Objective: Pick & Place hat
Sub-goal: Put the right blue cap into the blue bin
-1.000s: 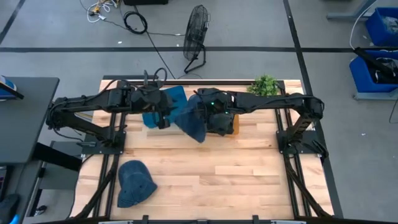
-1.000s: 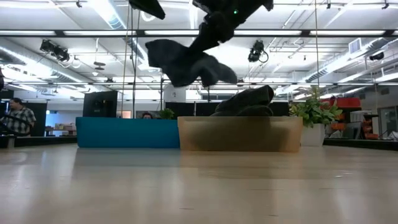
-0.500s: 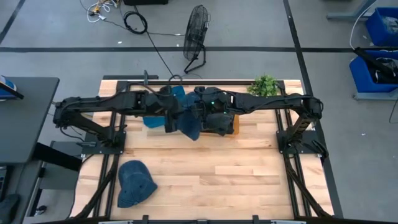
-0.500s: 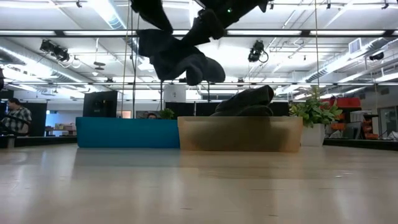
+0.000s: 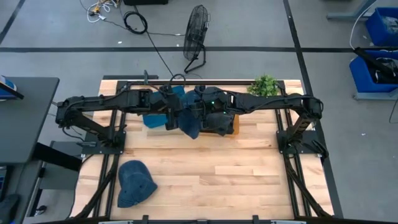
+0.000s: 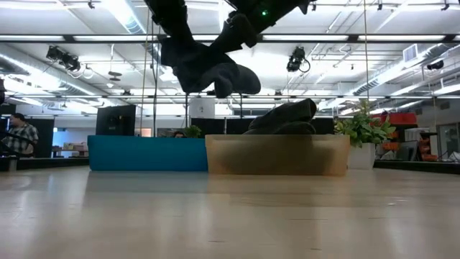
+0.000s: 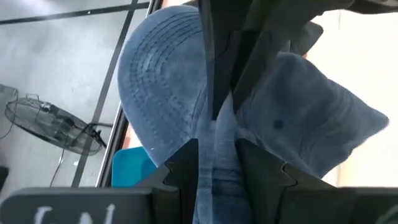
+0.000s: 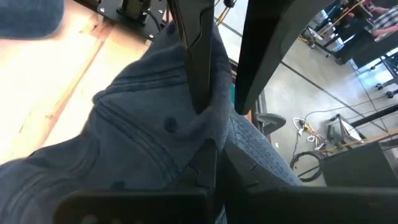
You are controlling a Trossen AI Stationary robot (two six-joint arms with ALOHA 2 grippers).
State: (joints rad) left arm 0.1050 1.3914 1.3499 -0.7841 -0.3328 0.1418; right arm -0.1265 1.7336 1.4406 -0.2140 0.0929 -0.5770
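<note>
A blue denim hat is held in the air between my two grippers, above the far middle of the table; the low view shows the hat well clear of the tabletop. My left gripper comes at it from the left and my right gripper from the right. Only the right one is shut on the hat; the left is still part open. A second blue hat rests crown up on the table near its left near corner. A dark hat sits in the tan bin. My left gripper has a bunched fold of the hat between its two open fingers, next to the brim. The hat is lifted clear. My right gripper's fingers meet the same fold from the opposite side. My right gripper pinches a gathered fold of the hat's crown between its two fingers. The crown spreads out beyond the fingers, lifted clear of the table. How many layers are caught, I cannot tell.
A teal bin and the tan bin stand side by side at the table's far edge, under and behind the arms. A small green plant stands at the far right corner. Bare wood lies toward the near edge.
My left gripper has moved down to the hanging hat, and has not yet closed on it. My right gripper has carried the hat a little toward the left and upward, and the hat now hangs bunched between both grippers. Only my right gripper has kept nearly still for the last half second.
</note>
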